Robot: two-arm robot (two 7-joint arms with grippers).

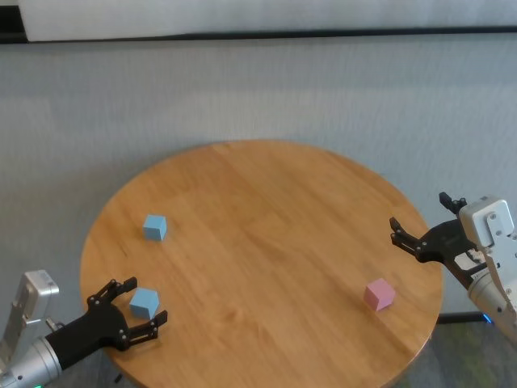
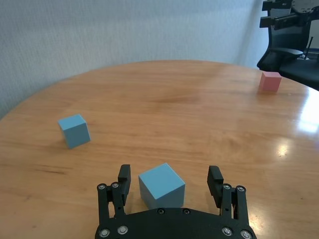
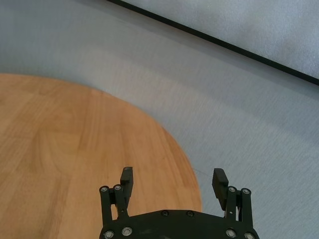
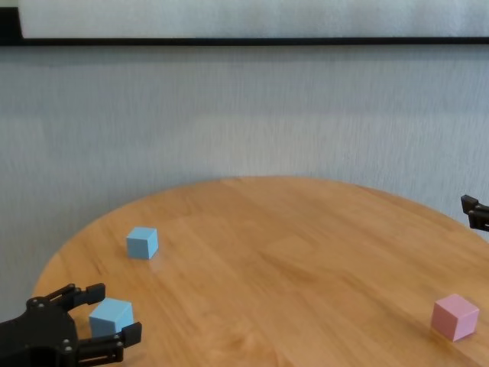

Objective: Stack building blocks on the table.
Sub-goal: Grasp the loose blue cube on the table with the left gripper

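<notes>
Round table (image 1: 266,226), left tool (image 1: 139,311) straddling half-hidden blue block (image 1: 145,302)

One block (image 1: 145,302) lies on the bench (image 1: 266,234) between the spread fingers of the left end effector (image 1: 132,311). A second block (image 1: 154,227) lies beyond that end effector. A third block (image 1: 378,294) lies near the right end effector (image 1: 406,238), toward the near edge.

A bare test room or lab: a round honey-coloured wood-plank table (image 1: 266,218) fills the lower frame, standing before a plain grey wall (image 1: 258,89). Across the top runs a white panel (image 1: 266,14) with a black lower edge (image 1: 323,34). The place has no homely furnishings.
</notes>
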